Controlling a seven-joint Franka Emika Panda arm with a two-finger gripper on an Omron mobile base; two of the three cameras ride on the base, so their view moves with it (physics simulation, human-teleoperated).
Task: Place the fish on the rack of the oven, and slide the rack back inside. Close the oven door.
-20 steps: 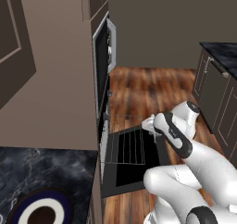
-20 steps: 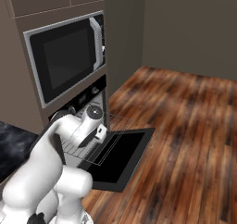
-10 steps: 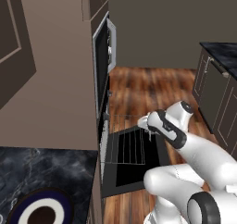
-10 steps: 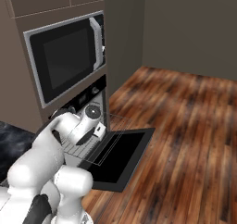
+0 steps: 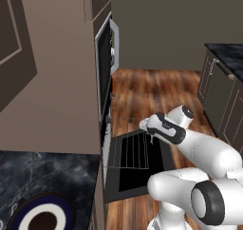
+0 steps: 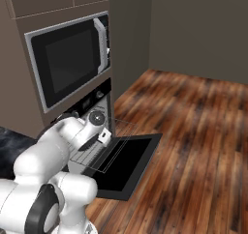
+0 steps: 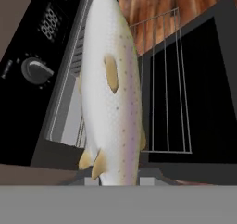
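My gripper (image 5: 150,134) is shut on the fish (image 7: 111,102), a pale speckled body that is held by its tail end between the fingers and hides most of them. In the right base view the gripper (image 6: 103,136) hovers just above the pulled-out rack (image 6: 97,153). This silver wire rack (image 5: 133,150) lies over the oven door (image 5: 130,179), which is folded down flat. The hand view has the rack (image 7: 164,89) and the door's black glass (image 7: 208,102) behind the fish. To the fish's left is the oven (image 7: 41,28), with its dark panel and a knob.
A microwave (image 6: 68,59) sits above the oven (image 6: 92,105). At the lower left a blue-rimmed plate (image 5: 42,219) rests on a dark marble counter (image 5: 47,172). Dark cabinets (image 5: 218,86) stand at the far right. Wooden floor (image 6: 193,131) spreads beyond the door.
The hand has moved slightly toward the oven, over the rack, with the fish still in it. Rack and door have not moved.
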